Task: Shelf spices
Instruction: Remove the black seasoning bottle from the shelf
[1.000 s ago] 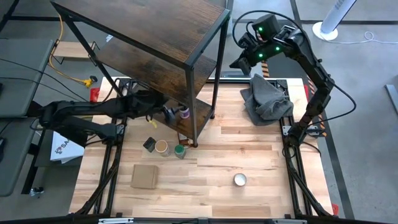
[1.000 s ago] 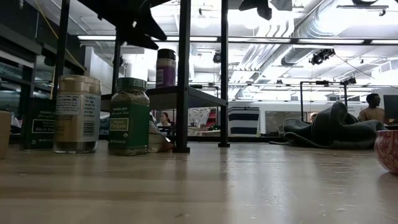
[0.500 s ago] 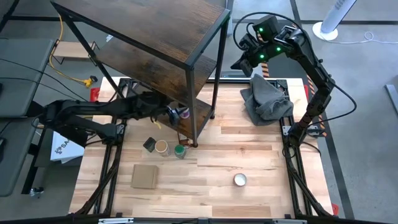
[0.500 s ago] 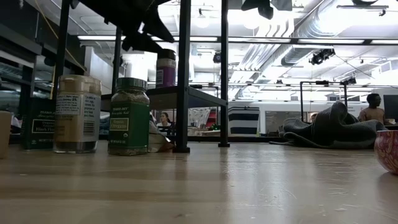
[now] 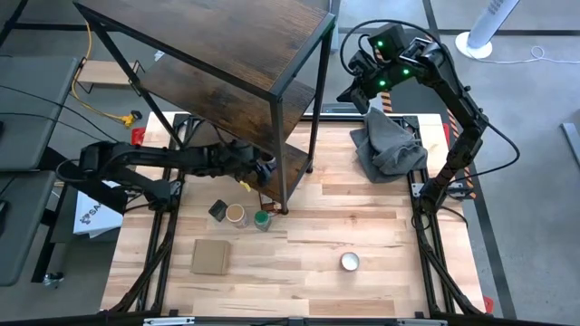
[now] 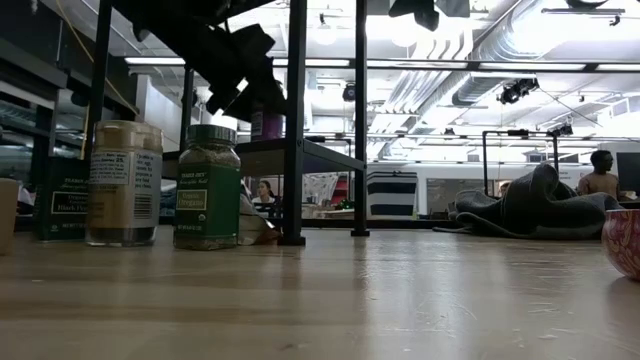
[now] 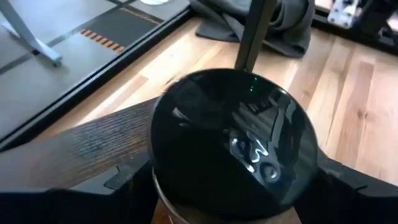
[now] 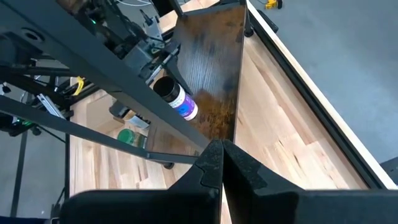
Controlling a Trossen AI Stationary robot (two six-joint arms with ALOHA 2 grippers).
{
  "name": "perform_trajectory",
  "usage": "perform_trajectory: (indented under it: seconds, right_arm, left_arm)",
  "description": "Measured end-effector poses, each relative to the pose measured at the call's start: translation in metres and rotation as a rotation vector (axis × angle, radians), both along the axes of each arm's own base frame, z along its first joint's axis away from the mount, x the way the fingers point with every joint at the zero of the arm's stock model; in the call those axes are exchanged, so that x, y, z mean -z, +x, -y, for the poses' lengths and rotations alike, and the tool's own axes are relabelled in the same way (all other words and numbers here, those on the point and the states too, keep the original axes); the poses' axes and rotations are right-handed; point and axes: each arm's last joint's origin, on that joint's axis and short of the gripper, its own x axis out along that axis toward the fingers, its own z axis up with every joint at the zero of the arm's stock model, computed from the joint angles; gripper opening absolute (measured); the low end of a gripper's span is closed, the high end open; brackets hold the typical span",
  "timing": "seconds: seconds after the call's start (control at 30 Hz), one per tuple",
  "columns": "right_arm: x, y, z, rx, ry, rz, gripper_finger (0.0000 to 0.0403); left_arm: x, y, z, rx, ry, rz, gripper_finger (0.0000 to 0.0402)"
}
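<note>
A: As the left arm reached further in under the shelf [image 5: 227, 54], the left gripper [image 5: 256, 169] went from just short of the dark-capped jar [image 7: 233, 143] to straddling it.

B: Fingers?

A: Apart, one on each side of the cap in the left wrist view. They were not squeezed in. Whether the pads touched the glass couldn't be told, as the cap hid them.

B: Where was the jar?

A: Upright on the shelf's lowest board, near the front corner post. The low view showed the gripper covering most of it.

B: Meaning for the task?

A: That one was already on the rack, so this was probably a grasp to shift it, perhaps to a higher tier. The tan-lidded jar [image 5: 236, 214], green-lidded jar [image 5: 262, 218] and small dark tin [image 5: 217, 210] stood on the table [image 5: 362, 226] in front of the shelf, so most of the shelving was not done.

B: Arm pose?

A: The left arm stretched low and nearly flat from the table's left edge, wrist pointing in under the boards. The right gripper [image 8: 221, 155] was raised beyond the shelf's far corner above the grey cloth [image 5: 390, 145], fingers pressed together and holding nothing.
</note>
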Motion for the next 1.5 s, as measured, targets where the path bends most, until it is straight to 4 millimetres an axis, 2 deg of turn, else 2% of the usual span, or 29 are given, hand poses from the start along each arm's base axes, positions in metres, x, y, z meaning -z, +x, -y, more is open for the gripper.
perform_trajectory:
  seconds: [0.1,0.23,0.27,0.37,0.5,0.6,0.7,0.9,1.1,1.2,1.33,1.5]
  right_arm:
    - [0.001,-0.001,-0.001,-0.009,0.001,-0.014,0.0000]
    - [0.003,-0.002,-0.002,-0.029,-0.005,-0.035,0.0000]
    - [0.003,-0.003,-0.002,-0.032,-0.004,-0.039,0.0000]
    - [0.003,-0.003,-0.002,-0.038,-0.007,-0.045,0.0000]
    - [0.004,-0.003,-0.003,-0.052,-0.021,-0.045,0.0000]
    - [0.004,-0.003,-0.003,-0.054,-0.022,-0.045,0.0000]
    - [0.004,-0.003,-0.003,-0.060,-0.019,-0.042,0.0000]
    - [0.000,0.002,-0.006,-0.134,0.018,0.037,0.0000]
    - [-0.001,0.012,-0.021,-0.153,0.067,0.041,0.0000]
    - [-0.001,0.019,-0.034,-0.165,0.108,0.040,0.0000]
    - [-0.003,0.030,-0.049,-0.142,0.117,0.045,0.0000]
    - [-0.007,0.040,-0.061,-0.064,0.105,0.063,0.0000]
  left_arm:
    - [0.000,0.001,0.005,-0.041,0.012,0.012,0.0266]
    - [-0.010,-0.003,0.014,-0.049,0.044,0.049,0.0195]
    - [-0.012,-0.004,0.017,-0.039,0.044,0.058,0.0190]
    - [-0.024,-0.013,0.027,-0.007,0.046,0.095,0.0190]
    - [-0.051,-0.035,0.045,0.051,0.020,0.209,0.0190]
    - [-0.067,-0.055,0.062,0.127,-0.067,0.292,0.0190]
    - [-0.076,-0.071,0.084,0.223,-0.180,0.339,0.0190]
    - [-0.056,-0.077,0.134,0.317,-0.296,0.212,0.0190]
    - [-0.035,-0.074,0.170,0.464,-0.181,0.091,0.0190]
    - [-0.020,-0.077,0.177,0.549,-0.028,-0.053,0.0190]
    - [0.000,-0.078,0.179,0.560,0.194,-0.231,0.0190]
    - [0.018,-0.069,0.186,0.662,0.239,-0.275,0.0190]
